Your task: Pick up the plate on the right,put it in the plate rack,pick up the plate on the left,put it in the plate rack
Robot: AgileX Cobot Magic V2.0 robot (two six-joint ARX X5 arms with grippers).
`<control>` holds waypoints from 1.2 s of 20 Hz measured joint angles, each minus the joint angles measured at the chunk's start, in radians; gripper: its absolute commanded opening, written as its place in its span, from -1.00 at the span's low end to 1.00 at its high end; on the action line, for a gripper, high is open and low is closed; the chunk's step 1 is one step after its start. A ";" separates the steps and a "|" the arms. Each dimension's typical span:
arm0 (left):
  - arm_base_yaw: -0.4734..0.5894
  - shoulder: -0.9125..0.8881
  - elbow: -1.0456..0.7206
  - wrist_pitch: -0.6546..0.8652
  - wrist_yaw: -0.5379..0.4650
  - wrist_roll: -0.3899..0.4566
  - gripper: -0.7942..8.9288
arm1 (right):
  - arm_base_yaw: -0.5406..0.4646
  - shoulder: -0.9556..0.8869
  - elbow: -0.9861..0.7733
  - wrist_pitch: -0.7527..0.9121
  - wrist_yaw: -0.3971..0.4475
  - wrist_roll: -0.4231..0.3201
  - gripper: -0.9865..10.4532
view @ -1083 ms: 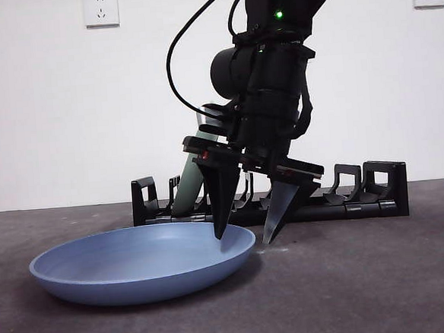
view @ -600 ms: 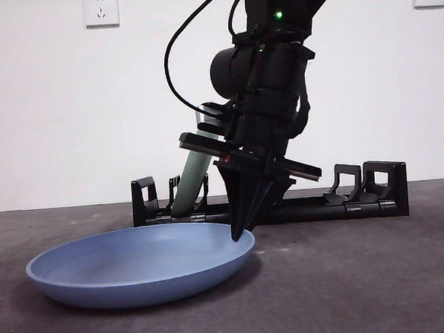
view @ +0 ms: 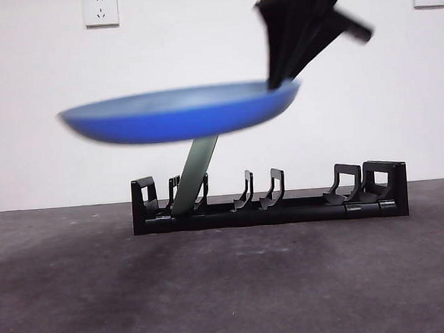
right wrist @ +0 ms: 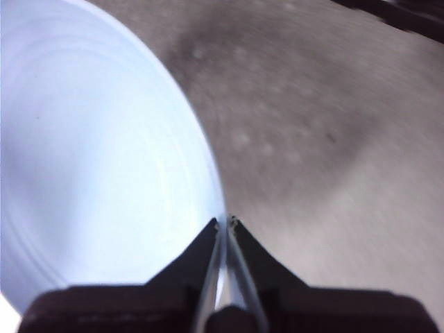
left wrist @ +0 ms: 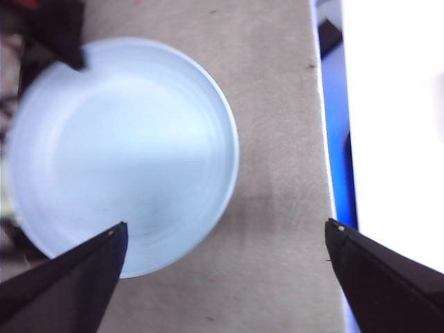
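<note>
The blue plate (view: pixel 180 112) hangs roughly level in the air, above the plate rack (view: pixel 286 208). My right gripper (view: pixel 281 78) is shut on its right rim; the right wrist view shows the jaws (right wrist: pixel 227 220) pinched on the edge of the plate (right wrist: pixel 90 159). A pale green plate (view: pixel 196 172) leans in the rack's left slots. My left gripper (left wrist: pixel 227 224) is open, high over the blue plate (left wrist: pixel 125 152), holding nothing. The frames are blurred by motion.
The grey table (view: pixel 230 288) runs under and in front of the rack. A white wall with two sockets (view: pixel 100 9) stands behind. The left wrist view shows a table edge with a blue strip (left wrist: pixel 336 152) beside it.
The right gripper went from open over the plate's rim to shut on it, then lifted the blue plate off the table to above the rack's height.
</note>
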 measured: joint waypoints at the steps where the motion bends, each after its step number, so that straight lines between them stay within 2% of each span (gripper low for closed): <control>1: -0.033 0.024 0.000 0.014 -0.038 0.017 0.15 | -0.014 -0.031 0.000 -0.028 0.000 0.000 -0.85; 5: -0.103 0.128 0.000 0.068 -0.134 0.061 0.15 | -0.062 -0.129 0.000 -0.089 -0.048 -0.003 -0.85; 7: -0.112 0.176 0.000 0.097 -0.170 0.077 0.13 | -0.071 -0.161 0.000 -0.104 -0.086 -0.004 -0.85; 10: -0.113 0.229 0.000 0.147 -0.243 0.093 0.10 | -0.072 -0.177 0.000 -0.131 -0.092 -0.007 -0.85; 13: -0.113 0.252 0.000 0.163 -0.281 0.101 -0.46 | -0.072 -0.177 0.000 -0.153 -0.092 -0.008 -0.85; 14: -0.113 0.251 0.000 0.163 -0.281 0.101 -0.53 | -0.072 -0.177 0.000 -0.150 -0.092 -0.008 -0.85; 19: -0.113 0.251 0.000 0.148 -0.241 0.101 -0.53 | -0.074 -0.177 0.000 -0.148 -0.092 -0.008 -0.85; 22: -0.113 0.251 0.000 0.143 -0.232 0.103 -0.80 | -0.074 -0.177 0.000 -0.147 -0.091 -0.011 -0.85; 24: -0.113 0.251 0.000 0.136 -0.225 0.108 -0.85 | -0.078 -0.177 0.000 -0.143 -0.090 -0.010 -0.85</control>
